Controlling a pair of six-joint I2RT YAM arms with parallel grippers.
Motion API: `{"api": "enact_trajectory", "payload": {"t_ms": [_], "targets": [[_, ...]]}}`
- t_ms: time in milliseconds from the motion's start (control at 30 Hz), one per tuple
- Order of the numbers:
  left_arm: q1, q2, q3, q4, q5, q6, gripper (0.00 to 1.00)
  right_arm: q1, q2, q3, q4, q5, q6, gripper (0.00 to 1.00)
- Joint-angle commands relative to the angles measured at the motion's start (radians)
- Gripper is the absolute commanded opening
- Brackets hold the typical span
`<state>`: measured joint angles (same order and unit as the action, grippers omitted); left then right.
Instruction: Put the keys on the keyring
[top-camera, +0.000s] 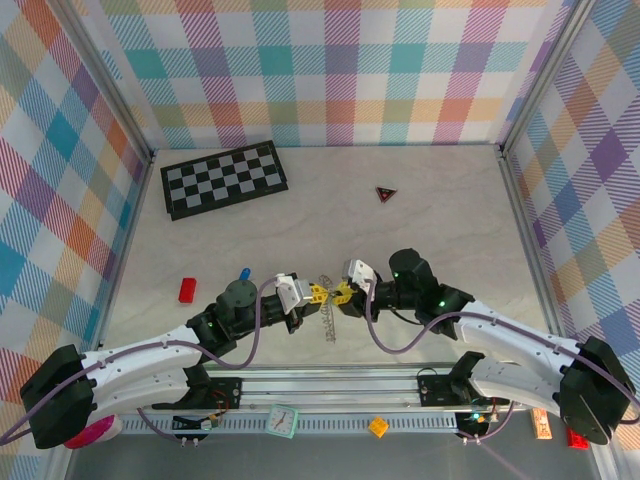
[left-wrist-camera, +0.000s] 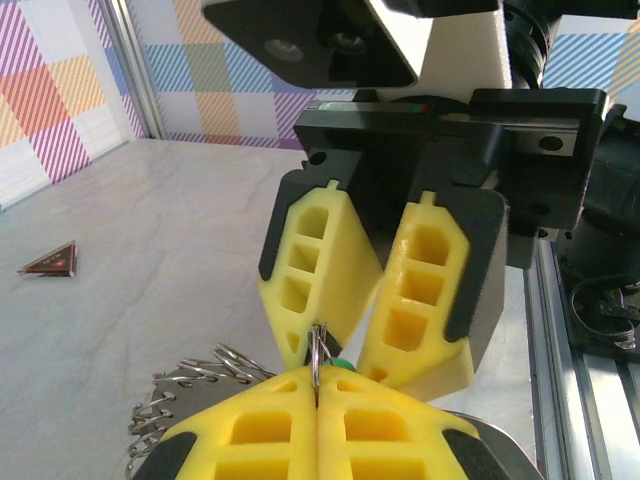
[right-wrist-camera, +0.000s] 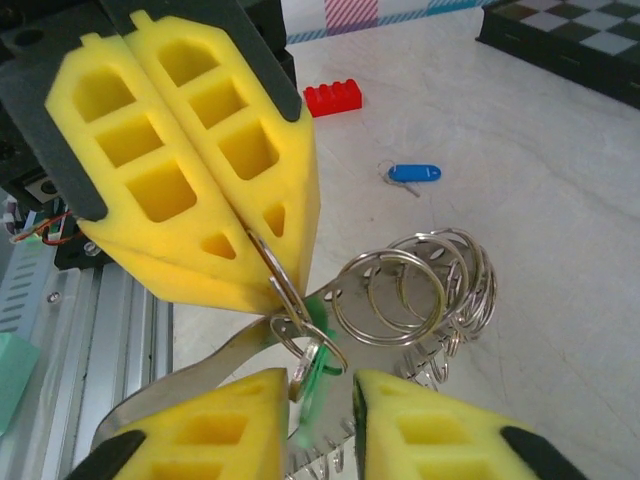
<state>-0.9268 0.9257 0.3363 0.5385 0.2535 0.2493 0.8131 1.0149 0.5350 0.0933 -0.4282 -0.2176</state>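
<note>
The keyring (top-camera: 328, 322) is a silvery band carrying several small split rings (right-wrist-camera: 441, 271); it hangs between the two arms well above the table. My left gripper (top-camera: 320, 292) is shut on one thin ring of it, seen in the left wrist view at the pinch (left-wrist-camera: 318, 385). The green key (right-wrist-camera: 318, 368) dangles on a small ring right below that pinch. My right gripper (right-wrist-camera: 322, 385) faces the left one, open, with the green key and its ring in the gap. The blue key (top-camera: 244, 273) lies on the table just beyond the left arm, also seen as the blue key (right-wrist-camera: 412, 173).
A red brick (top-camera: 187, 289) lies near the left wall. A black-and-white checkerboard (top-camera: 224, 178) sits at the back left and a small dark triangle (top-camera: 386, 193) at the back centre. An aluminium rail (top-camera: 330, 380) runs along the near edge.
</note>
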Motion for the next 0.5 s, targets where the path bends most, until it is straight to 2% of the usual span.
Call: {"api": "enact_trajectory", "payload": {"t_ms": [0,167,467], "targets": [[0.009,-0.01,0.0,0.079,0.017,-0.017,0.0,0.009,0.005,0.026,0.023,-0.014,-0.005,0.15],[0.009,0.002,0.0,0.106,0.02,-0.013,0.0,0.008,0.037,0.035,-0.011,-0.012,-0.014,0.0],[0.009,0.04,0.018,0.147,0.034,0.025,0.0,0.011,0.084,0.071,-0.135,-0.079,-0.015,0.0]]}}
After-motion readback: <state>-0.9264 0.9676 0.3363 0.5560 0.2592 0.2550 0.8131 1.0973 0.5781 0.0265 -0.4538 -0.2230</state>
